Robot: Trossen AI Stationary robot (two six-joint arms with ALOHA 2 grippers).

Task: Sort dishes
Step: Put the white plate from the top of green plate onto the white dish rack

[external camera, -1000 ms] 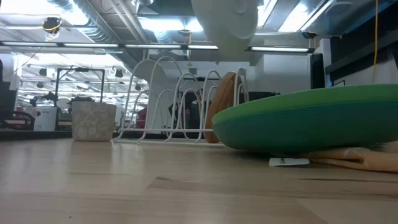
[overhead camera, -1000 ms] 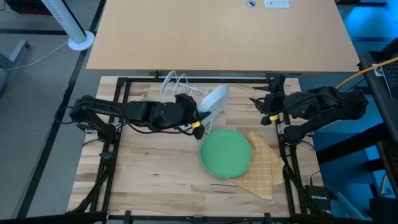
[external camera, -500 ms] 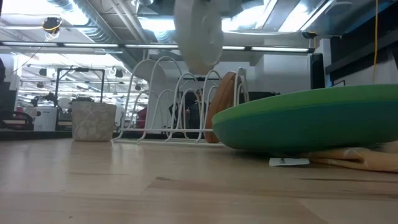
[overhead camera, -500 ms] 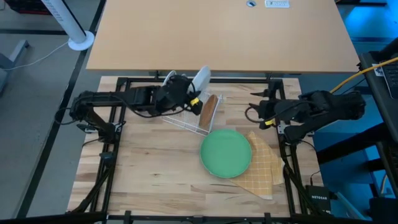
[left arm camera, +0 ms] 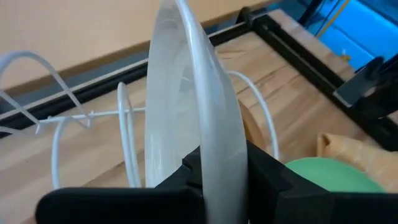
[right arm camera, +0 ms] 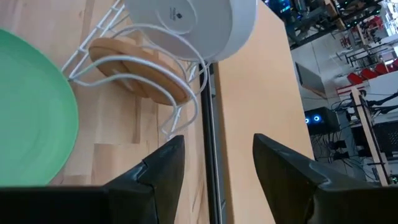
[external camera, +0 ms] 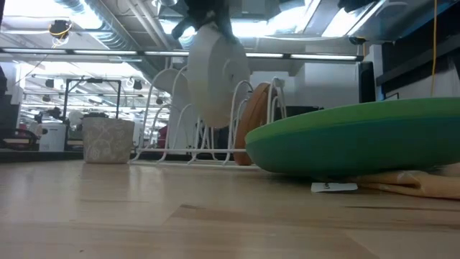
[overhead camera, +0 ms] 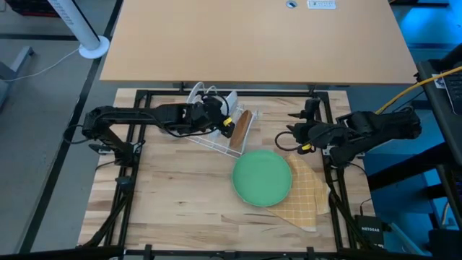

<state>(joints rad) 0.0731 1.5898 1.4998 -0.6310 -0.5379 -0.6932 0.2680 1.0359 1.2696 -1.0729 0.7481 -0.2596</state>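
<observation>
The left hand pinches a pale plate by its rim, its two dark fingers pressed against either face, and holds the plate on edge among the loops of the white wire rack at about 11 o'clock from the middle of the worktop. In the low view the pale plate hangs upright in front of the rack's wires; its lower edge is above the rack's base. Just beside it, toward 3 o'clock, the brown plate stands tilted in a rack slot; the right wrist view shows it leaning between two wire loops.

The light green plate lies flat near the worktop's centre, at 5 o'clock from the rack, its right edge resting over the yellow checked cloth. A small beige container shows in the low view, standing upright on the worktop beside the far end of the rack.

The right hand hangs at 3 o'clock, above the worktop's right side near the cloth's upper corner, fingers spread apart and holding nothing.
</observation>
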